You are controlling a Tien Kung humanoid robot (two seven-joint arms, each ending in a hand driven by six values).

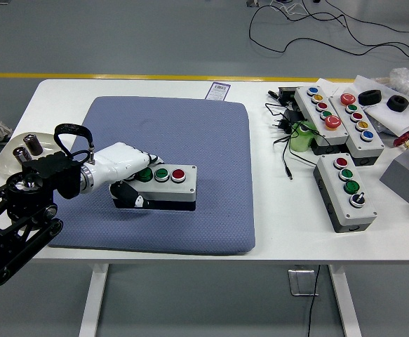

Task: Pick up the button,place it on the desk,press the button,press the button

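A grey button box [168, 184] with two green buttons and one red button [178, 174] lies on the blue mat [190, 133], near its middle. My left hand [130, 175], white with black fingertips, is closed around the box's left end, fingers over its top and thumb on its front side. The right hand is out of view.
At the right stand several more button boxes [345, 190] [320, 115] [361, 123] with black cables [283, 140] and a green object [304, 135]. A white dish [15, 156] holding small cylinders sits at the left edge. A grey box [405, 176] is at the far right.
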